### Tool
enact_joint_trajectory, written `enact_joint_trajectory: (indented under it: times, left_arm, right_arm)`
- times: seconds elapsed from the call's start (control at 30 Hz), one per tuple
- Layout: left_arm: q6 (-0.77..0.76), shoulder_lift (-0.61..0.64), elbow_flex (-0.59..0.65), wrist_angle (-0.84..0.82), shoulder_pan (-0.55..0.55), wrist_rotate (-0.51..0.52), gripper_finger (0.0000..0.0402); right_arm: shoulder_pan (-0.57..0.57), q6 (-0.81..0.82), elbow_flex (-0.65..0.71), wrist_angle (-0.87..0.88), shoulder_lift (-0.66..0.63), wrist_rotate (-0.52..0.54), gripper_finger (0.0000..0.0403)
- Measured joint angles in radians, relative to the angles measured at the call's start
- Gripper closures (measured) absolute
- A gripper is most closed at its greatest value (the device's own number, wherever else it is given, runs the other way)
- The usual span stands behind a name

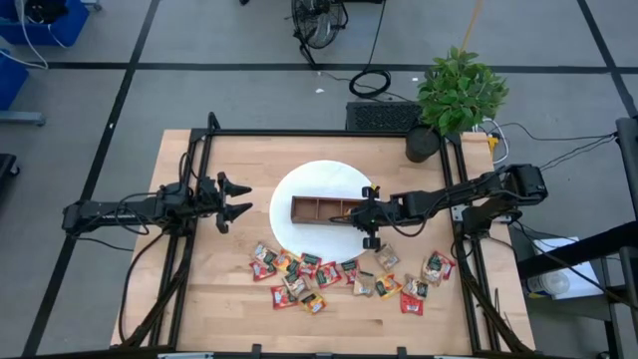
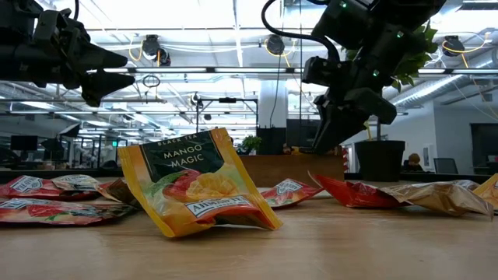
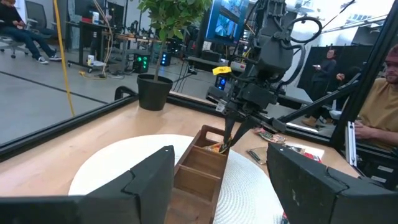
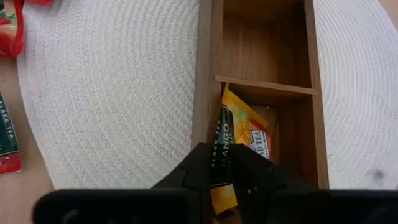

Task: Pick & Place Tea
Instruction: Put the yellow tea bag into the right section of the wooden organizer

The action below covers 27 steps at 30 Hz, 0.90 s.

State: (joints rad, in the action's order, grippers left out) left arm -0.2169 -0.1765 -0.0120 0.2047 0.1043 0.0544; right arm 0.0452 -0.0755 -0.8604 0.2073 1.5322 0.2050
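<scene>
A brown wooden three-compartment tray (image 1: 321,209) sits on a round white woven mat (image 1: 299,189). My right gripper (image 1: 365,215) is over the tray's right end compartment, shut on a yellow tea sachet (image 4: 244,134) that reaches down into that compartment. Several red, tan and yellow sachets (image 1: 344,274) lie scattered on the table's near part. One yellow Mango Magic sachet (image 2: 194,187) stands propped on its lower edge close to the low camera. My left gripper (image 1: 237,199) is open and empty above the table, left of the mat. My right gripper pinches the yellow sachet between its two fingers by its dark-banded end (image 4: 221,155). The fingers (image 4: 198,169) come from above, pointing down into the tray. The sachet stands on edge and tilted, its lower part (image 3: 216,147) inside the end compartment.
A potted plant (image 1: 454,100) stands at the table's far right corner. The tray's middle compartment (image 4: 264,43) shows bare wood. Black frame rails (image 1: 189,229) run along the table's left and right sides. People sit in the room beyond the table.
</scene>
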Motion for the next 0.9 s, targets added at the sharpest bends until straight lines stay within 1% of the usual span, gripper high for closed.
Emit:
enact_joint_trajectory:
  times: [0.07, 0.13, 0.2, 0.4, 0.63, 0.9]
  left_arm:
    - [0.0, 0.0, 0.0, 0.0, 0.0, 0.0, 0.0149]
    - [0.0, 0.0, 0.0, 0.0, 0.0, 0.0, 0.0149]
    - [0.0, 0.0, 0.0, 0.0, 0.0, 0.0, 0.0149]
    - [0.001, 0.0, 0.0, 0.0, 0.0, 0.0, 0.0149]
    - [0.001, 0.0, 0.0, 0.0, 0.0, 0.0, 0.0149]
    - [0.001, 0.0, 0.0, -0.001, 0.0, -0.001, 0.0149]
  right_arm:
    - [0.0, -0.001, 0.0, 0.0, 0.0, 0.0, 0.0387]
    - [0.0, -0.016, 0.0, 0.0, 0.0, 0.002, 0.0398]
    - [0.0, -0.016, 0.0, -0.005, 0.0, 0.009, 0.0399]
    - [0.0, -0.029, 0.0, -0.011, 0.0, 0.086, 0.0402]
    - [-0.014, -0.045, 0.0, -0.026, 0.0, 0.09, 0.0403]
    - [-0.054, -0.071, 0.0, -0.024, 0.0, 0.162, 0.0403]
